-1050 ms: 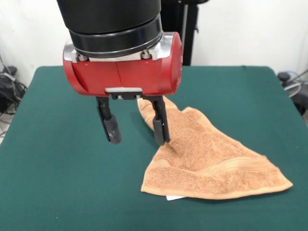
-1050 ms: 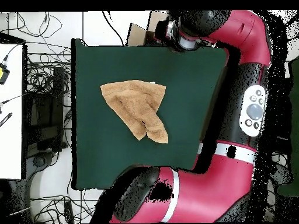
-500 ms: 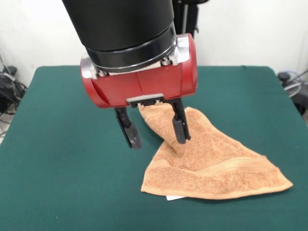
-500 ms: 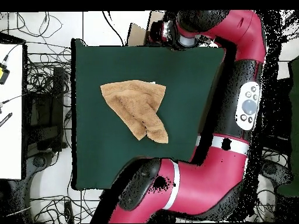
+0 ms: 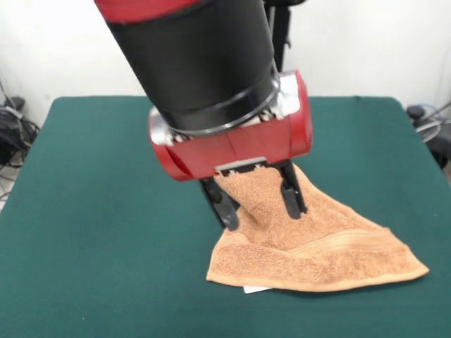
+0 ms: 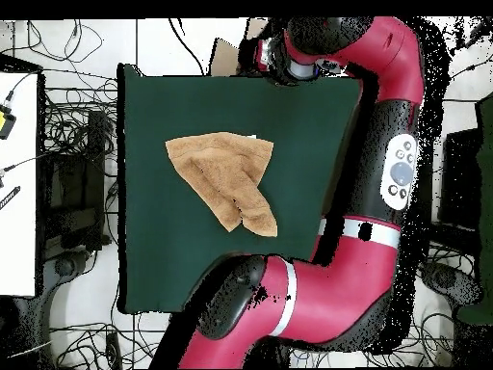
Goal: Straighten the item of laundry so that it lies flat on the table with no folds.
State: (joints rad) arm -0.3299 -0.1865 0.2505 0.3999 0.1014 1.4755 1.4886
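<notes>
Green felt table [image 5: 84, 211] carries the orange-tan towel [image 5: 310, 246], folded into a rough triangle right of centre with a white tag [image 5: 255, 289] at its near edge, while the gripper [image 5: 261, 204] hangs clear of the towel, fingers spread wide, holding nothing.

Glossy red wrist housing under a fat black cylinder ringed in silver, and the gripper [image 5: 259, 204] shows two black fingers [image 5: 292, 197].
</notes>
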